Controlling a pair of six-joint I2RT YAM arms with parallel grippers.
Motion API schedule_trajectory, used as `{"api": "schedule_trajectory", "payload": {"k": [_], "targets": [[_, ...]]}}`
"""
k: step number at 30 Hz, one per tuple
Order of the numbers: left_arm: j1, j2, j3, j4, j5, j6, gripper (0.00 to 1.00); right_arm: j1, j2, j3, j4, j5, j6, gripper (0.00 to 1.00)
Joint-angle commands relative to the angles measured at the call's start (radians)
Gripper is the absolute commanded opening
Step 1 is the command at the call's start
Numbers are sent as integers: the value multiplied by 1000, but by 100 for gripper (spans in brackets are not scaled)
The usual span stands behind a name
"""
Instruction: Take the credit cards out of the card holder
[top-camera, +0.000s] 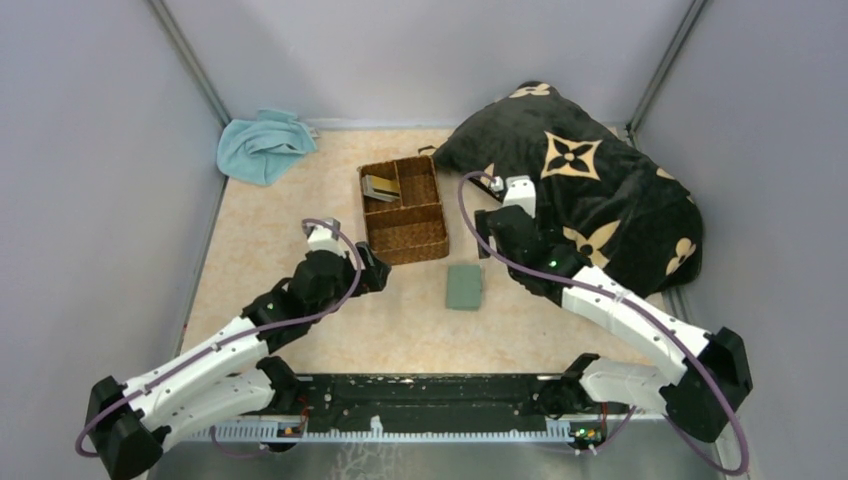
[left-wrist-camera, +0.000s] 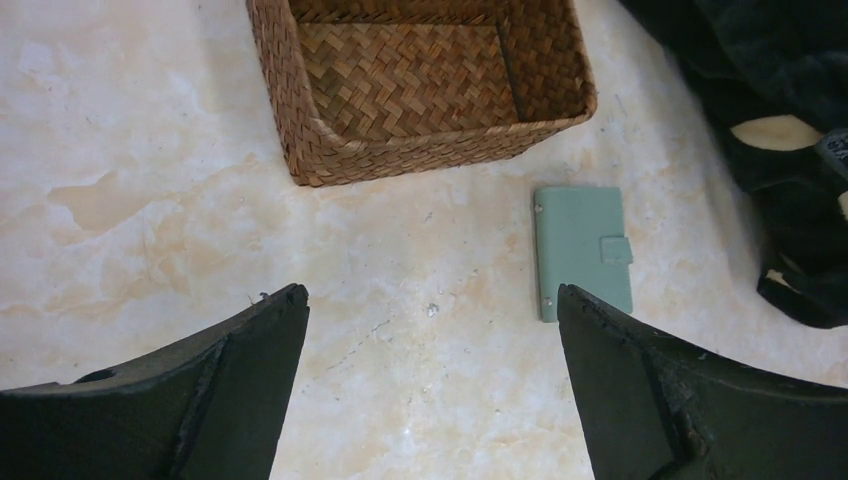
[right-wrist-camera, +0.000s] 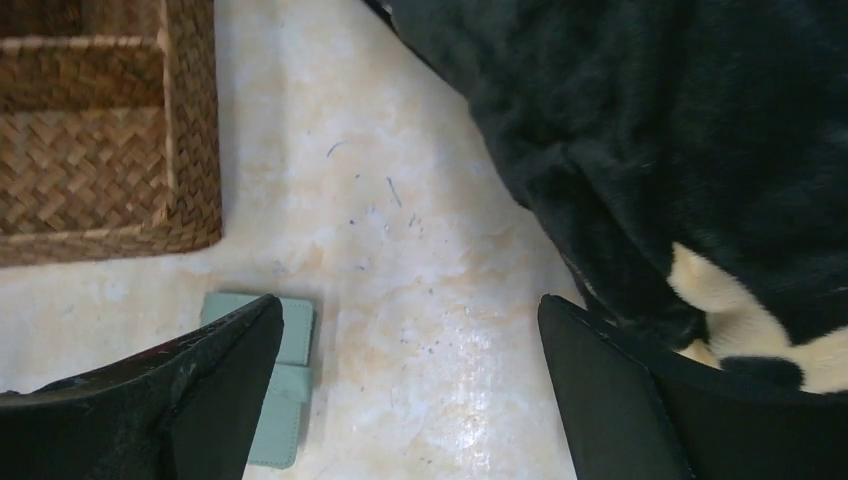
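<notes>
Although the card holder lies shut and flat on the table, just off the near right corner of the basket, a small stack of flat items, grey and tan-gold, rests in the basket's far left compartment. The holder's tab is folded over its cover, so no pocket shows, and whether any card remains inside cannot be told. The basket's other two compartments appear bare in the overhead view.

The left gripper hovers off the basket's near left corner with its fingers spread wide and nothing between them. The right gripper hangs on the basket's right side, between it and the black patterned blanket, and is likewise spread and empty. Neither touches the holder.

Whether the removal has begun cannot be judged from this layout, with the holder shut. If cards are inside, what is left is to open the holder and take them out.
</notes>
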Motion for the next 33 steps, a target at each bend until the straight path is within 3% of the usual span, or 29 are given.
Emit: {"api": "schedule_trajectory", "payload": {"k": [1, 3, 7, 9, 11, 14, 20, 23, 25, 27, 28, 30, 32, 33], "targets": [[3, -60, 0, 40, 13, 68, 100, -61, -68, 45, 0, 48, 15, 99], [2, -89, -13, 105, 27, 166, 100, -111, -120, 5, 25, -44, 51, 99], [3, -115, -37, 225, 27, 284, 100, -130, -316, -167, 308, -343, -121, 99], [2, -77, -17, 217, 41, 297, 100, -131, -353, -232, 399, -375, -94, 99], [3, -23, 3, 191, 31, 230, 100, -132, -317, -201, 329, -366, -79, 99], [4, 21, -15, 283, 84, 261, 100, -132, -256, -161, 260, -337, -57, 99], [5, 12, -46, 427, 160, 194, 100, -138, -282, -263, 417, -418, 52, 99], [9, 17, -51, 452, 253, 239, 99, -140, -266, -314, 458, -461, 123, 99], [9, 26, -52, 458, 312, 256, 86, -142, -261, -359, 515, -531, 159, 98], [9, 39, -49, 462, 365, 266, 62, -141, -259, -402, 545, -586, 208, 76], [10, 48, -48, 469, 407, 274, 55, -141, -256, -414, 547, -600, 233, 58], [11, 73, -39, 483, 509, 282, 41, -141, -243, -426, 524, -624, 270, 30], [13, 113, -9, 485, 613, 284, 30, -141, -221, -426, 486, -661, 299, 18], [14, 144, 5, 483, 656, 285, 18, -140, -207, -428, 470, -696, 306, 7]]}}
